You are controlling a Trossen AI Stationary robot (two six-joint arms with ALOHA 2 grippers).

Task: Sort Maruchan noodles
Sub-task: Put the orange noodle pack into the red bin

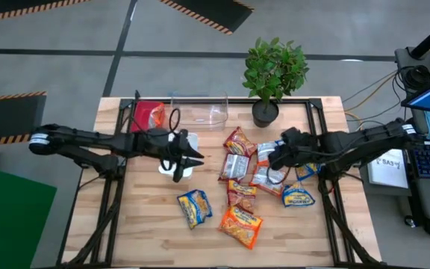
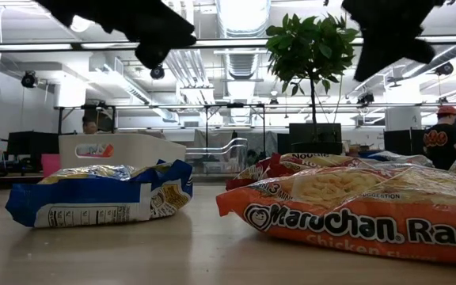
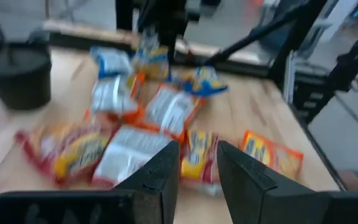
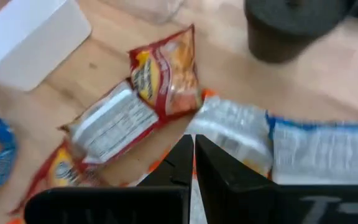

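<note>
Several Maruchan packets lie flat in a loose pile on the table's right half: a red-brown one (image 1: pixel 239 140), a silvery one (image 1: pixel 235 167), an orange one (image 1: pixel 241 225) and a blue-and-yellow one by itself (image 1: pixel 194 208). My left gripper (image 1: pixel 198 158) hangs open over the white tray (image 1: pixel 189 139), left of the pile, with nothing between its fingers (image 3: pixel 197 168). My right gripper (image 1: pixel 272 158) is shut and empty (image 4: pixel 194 149). It hovers above the pile's silvery and blue packets (image 4: pixel 241 134). In the low view both grippers hang well above the packets.
A red tray (image 1: pixel 148 116) and a clear tray (image 1: pixel 204 112) stand at the far edge, with a potted plant (image 1: pixel 266 112) to their right. Bare wood lies along the near edge at the left (image 1: pixel 140 232). People stand in the room behind (image 2: pixel 442 134).
</note>
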